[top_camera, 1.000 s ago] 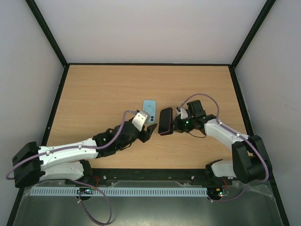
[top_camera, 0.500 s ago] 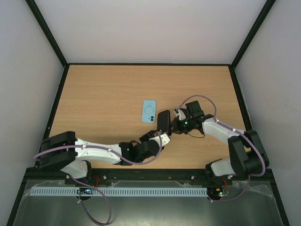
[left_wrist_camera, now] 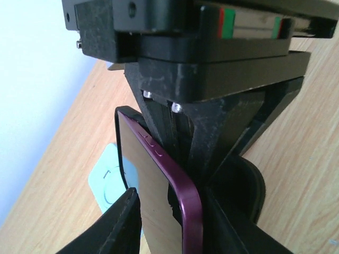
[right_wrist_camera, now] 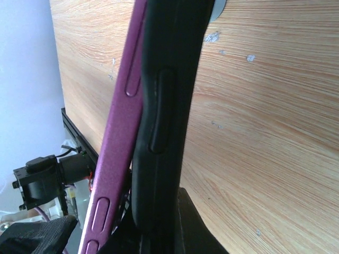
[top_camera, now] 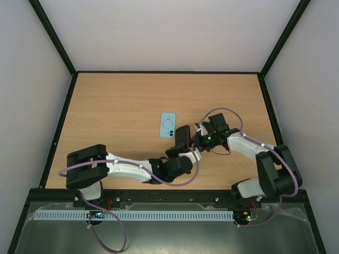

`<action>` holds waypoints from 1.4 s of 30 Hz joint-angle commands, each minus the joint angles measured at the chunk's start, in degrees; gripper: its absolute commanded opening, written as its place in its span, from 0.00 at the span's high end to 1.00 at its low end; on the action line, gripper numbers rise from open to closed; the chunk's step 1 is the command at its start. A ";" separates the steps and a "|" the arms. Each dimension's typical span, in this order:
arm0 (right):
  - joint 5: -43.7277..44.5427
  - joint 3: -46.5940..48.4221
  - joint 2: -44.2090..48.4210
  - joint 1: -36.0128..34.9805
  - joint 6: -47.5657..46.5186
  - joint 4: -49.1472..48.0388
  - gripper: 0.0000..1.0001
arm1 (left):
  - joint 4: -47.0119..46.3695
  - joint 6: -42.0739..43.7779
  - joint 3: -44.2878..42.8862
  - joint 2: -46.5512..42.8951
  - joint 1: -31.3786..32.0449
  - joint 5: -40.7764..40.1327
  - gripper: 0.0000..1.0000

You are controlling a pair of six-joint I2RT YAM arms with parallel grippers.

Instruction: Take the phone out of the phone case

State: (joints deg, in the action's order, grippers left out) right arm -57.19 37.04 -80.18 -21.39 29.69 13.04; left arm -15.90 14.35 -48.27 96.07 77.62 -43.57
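A purple phone (top_camera: 183, 138) with a dark screen stands on edge in a black case, held above the table. My right gripper (top_camera: 195, 141) is shut on the black case (right_wrist_camera: 164, 106). In the right wrist view the phone's purple edge (right_wrist_camera: 114, 159) runs beside the case with a thin gap near the bottom. My left gripper (top_camera: 183, 152) comes up from below. Its fingers (left_wrist_camera: 121, 225) stand on both sides of the phone's lower end (left_wrist_camera: 189, 203), closing toward the screen and the back. The right gripper's black body (left_wrist_camera: 212, 79) fills the top of the left wrist view.
A light blue phone-shaped item (top_camera: 168, 125) lies flat on the wooden table (top_camera: 116, 106), just left of and behind the held phone. It also shows in the left wrist view (left_wrist_camera: 108, 180). Black frame rails border the table.
My left arm has swung from left of the phone to below it, and its fingers now straddle the phone's lower end. The right gripper with the phone has shifted slightly left.
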 commanded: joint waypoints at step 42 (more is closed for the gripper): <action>22.09 15.72 8.69 5.01 -28.28 14.64 0.98 | 5.48 -32.54 11.90 -39.44 -23.70 36.96 0.97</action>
State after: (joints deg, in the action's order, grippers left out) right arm -38.61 48.47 -70.83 -18.24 11.73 21.65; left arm -7.29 -16.91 -37.47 59.83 54.08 -8.73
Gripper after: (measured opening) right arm 0.041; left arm 0.080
